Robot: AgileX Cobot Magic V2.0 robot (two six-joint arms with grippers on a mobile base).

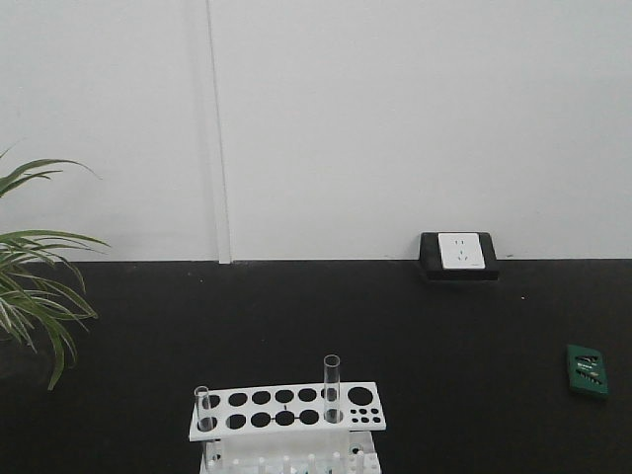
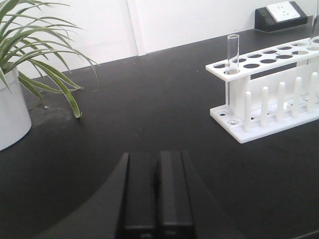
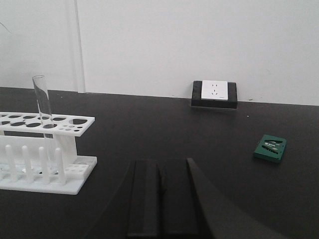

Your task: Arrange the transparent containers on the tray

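Two clear glass test tubes stand upright in a white perforated rack (image 1: pixel 286 407): one in a left end hole (image 1: pixel 202 407), one near the right end (image 1: pixel 332 385). In the left wrist view the left tube (image 2: pixel 233 55) rises from the rack (image 2: pixel 269 107), far ahead and to the right of my left gripper (image 2: pixel 155 155), which is shut and empty. The right wrist view shows the other tube (image 3: pixel 42 107) in the rack (image 3: pixel 47 174), to the left of my right gripper (image 3: pixel 159 162), also shut and empty. The tray is out of view.
A potted plant (image 2: pixel 30 55) in a white pot stands at the table's left. A small green box (image 3: pixel 269 148) lies at the right. A wall socket block (image 1: pixel 457 255) sits at the back edge of the black tabletop (image 1: pixel 326 316).
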